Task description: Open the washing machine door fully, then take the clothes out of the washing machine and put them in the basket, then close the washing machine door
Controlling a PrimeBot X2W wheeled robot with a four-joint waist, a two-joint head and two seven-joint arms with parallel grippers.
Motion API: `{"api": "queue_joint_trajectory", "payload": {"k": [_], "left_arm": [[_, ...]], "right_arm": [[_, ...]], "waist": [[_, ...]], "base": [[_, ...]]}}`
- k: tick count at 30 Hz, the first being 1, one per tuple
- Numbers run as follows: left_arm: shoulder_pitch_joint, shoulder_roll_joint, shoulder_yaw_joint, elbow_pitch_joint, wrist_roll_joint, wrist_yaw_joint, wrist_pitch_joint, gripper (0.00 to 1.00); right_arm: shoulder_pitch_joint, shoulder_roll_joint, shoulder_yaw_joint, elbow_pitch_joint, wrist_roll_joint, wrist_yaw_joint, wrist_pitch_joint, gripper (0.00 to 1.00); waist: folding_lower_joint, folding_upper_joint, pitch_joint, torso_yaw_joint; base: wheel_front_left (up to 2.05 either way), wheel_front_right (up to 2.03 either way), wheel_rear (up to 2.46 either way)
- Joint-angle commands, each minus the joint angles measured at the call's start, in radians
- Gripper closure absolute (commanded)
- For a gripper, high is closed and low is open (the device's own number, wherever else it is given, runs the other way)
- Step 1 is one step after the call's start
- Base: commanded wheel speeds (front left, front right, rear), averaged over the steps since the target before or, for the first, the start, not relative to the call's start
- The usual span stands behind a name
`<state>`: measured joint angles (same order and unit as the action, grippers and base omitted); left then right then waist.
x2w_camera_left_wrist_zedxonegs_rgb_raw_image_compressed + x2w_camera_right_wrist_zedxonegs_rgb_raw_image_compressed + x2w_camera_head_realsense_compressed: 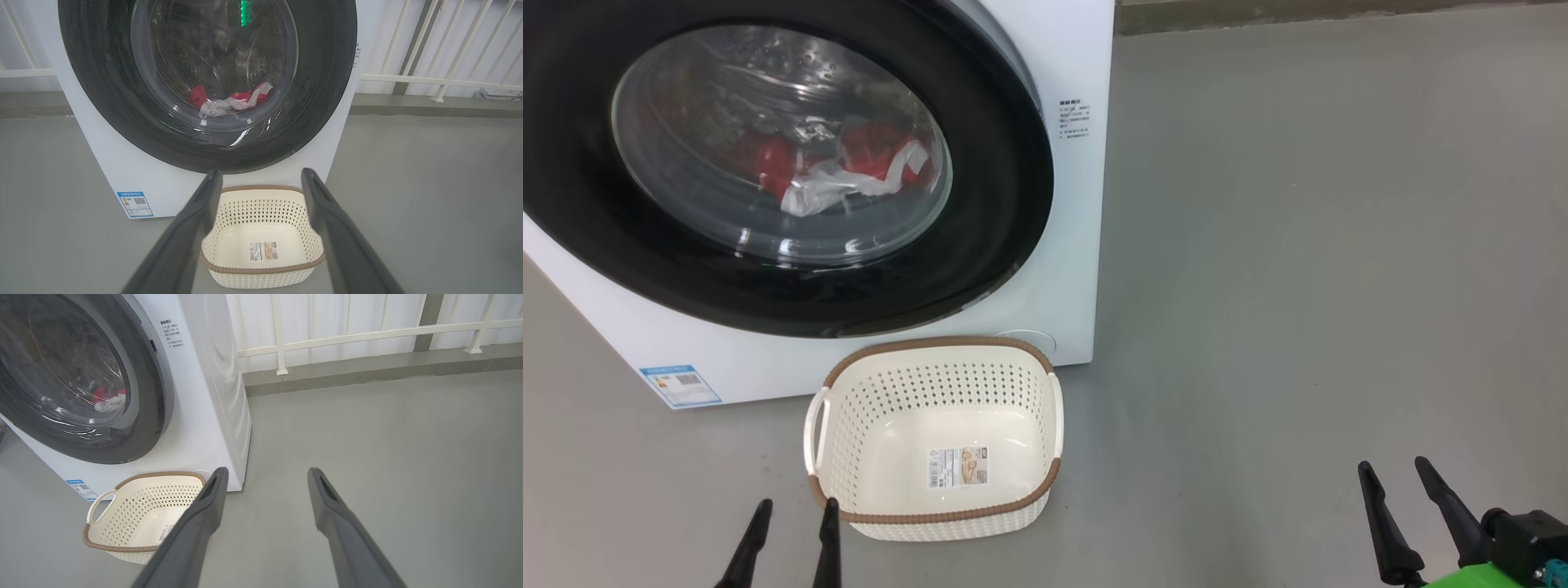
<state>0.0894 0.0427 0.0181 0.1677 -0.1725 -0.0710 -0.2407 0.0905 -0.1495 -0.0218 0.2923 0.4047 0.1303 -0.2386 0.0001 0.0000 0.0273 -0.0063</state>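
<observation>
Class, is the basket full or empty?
Empty: the basket shows its bare bottom and paper label; clothes sit behind the washing machine door.

Shut door blocks the drum; free floor to the right.

The washing machine door (980, 204) sits closed on the washing machine (1078, 245) front, so its glass stands btwn any gripper and the clothes (874, 155) inside. The basket (935, 347) stands on the floor (1298, 286) just below the door, open top reachable from above. Floor right of the machine is bare back to a kerb and white railing (367, 335). Left gripper (797, 505) and right gripper (1392, 464) hang w/ fingers spread, touching nothing.
</observation>
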Motion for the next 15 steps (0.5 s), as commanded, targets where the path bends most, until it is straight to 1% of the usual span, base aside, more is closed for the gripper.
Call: {"api": "queue_joint_trajectory", "payload": {"k": [1,5,15], "left_arm": [[-0.003,0.008,0.027,-0.032,0.036,-0.003,-0.018,0.00],[-0.003,0.008,0.024,-0.032,0.049,-0.004,-0.021,0.00],[-0.006,0.008,0.014,-0.015,0.025,-0.006,-0.021,0.00]], "right_arm": [[-0.005,-0.022,0.020,-0.029,-0.032,0.000,-0.020,0.00],[-0.001,-0.023,0.020,-0.036,-0.045,0.000,-0.023,0.00],[0.007,-0.014,0.009,-0.045,-0.039,0.000,-0.023,0.00]], "waist": [[0.0000,0.0000,0.001,0.000],[0.0000,0.0000,0.001,0.004],[0.0000,0.0000,0.000,0.020]], "base": [[0.00,0.00,0.00],[0.00,0.00,0.00],[0.00,0.00,0.00]]}}
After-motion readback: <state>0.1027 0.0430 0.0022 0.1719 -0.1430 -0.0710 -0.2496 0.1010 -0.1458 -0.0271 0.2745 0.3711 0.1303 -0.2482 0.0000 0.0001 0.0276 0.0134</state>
